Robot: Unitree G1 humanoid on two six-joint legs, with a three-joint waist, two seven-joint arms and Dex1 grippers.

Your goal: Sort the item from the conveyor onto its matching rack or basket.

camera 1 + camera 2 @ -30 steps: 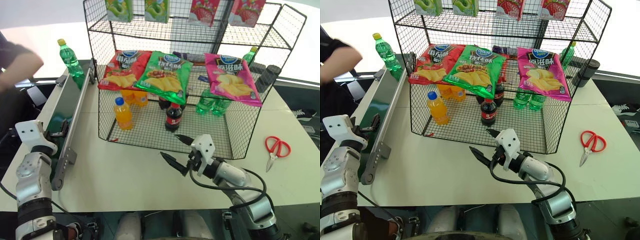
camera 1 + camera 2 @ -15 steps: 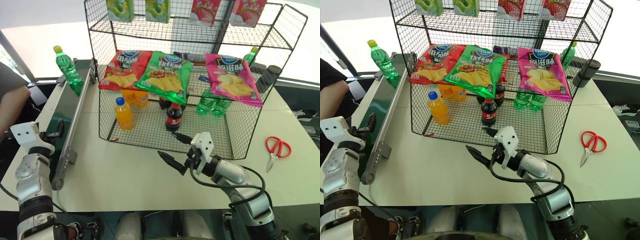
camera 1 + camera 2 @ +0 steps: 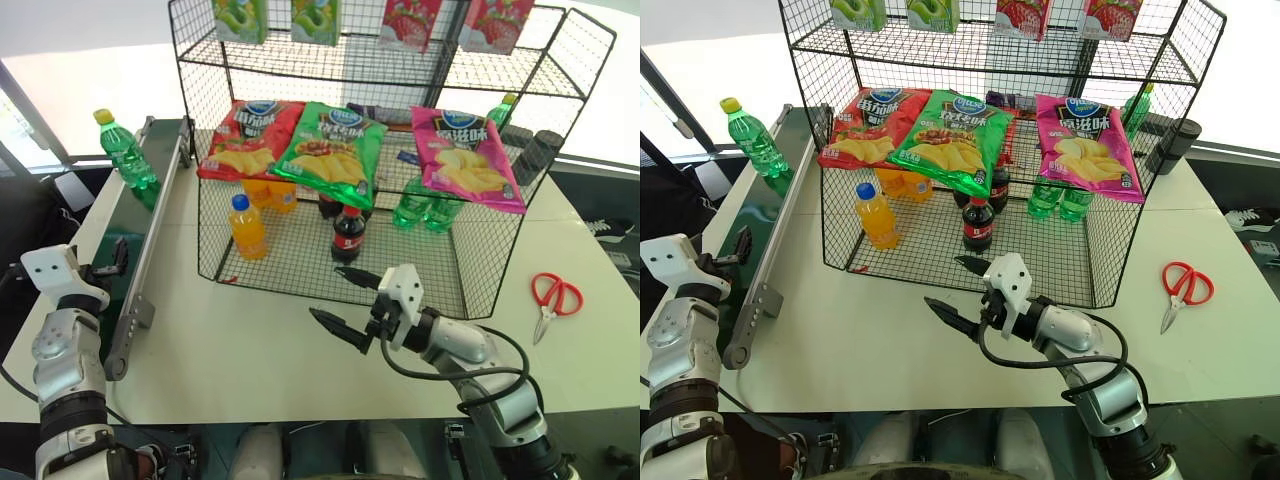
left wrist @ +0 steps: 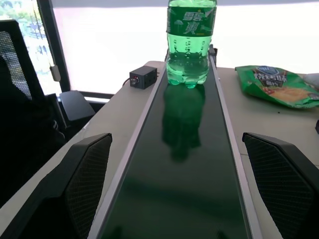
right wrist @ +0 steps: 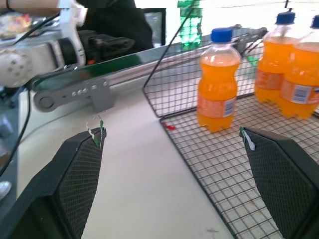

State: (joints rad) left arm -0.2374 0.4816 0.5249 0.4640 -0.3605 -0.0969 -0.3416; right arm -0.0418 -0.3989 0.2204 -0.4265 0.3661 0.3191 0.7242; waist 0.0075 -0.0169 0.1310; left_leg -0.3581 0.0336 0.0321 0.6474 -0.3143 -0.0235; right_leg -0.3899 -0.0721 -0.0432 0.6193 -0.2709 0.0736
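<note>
we see the green bottle (image 3: 119,150) standing upright at the far end of the conveyor (image 3: 140,215), left of the black wire rack (image 3: 555,60). our left gripper (image 4: 187,191) waits wide at the near end; our right gripper (image 3: 342,302) is wide too, empty, just before the rack.

Bright daylight, coming from the windows behind the rack (image 3: 380,150) — that far side is blown out to near white in both head views and in the left wrist view. Tabletop (image 3: 260,350) evenly lit, pale, shadows soft and faint. Conveyor (image 4: 182,169) belt glossy; it mirrors the green bottle (image 4: 191,42) as a dark smear. Chip bags (image 3: 330,150) show small specular glints. Head views bend slightly at the edges, rack wires bowing. Right wrist view is hazier — the orange bottles (image 5: 218,79) look soft, background washed out. Floor around the table dark.
</note>
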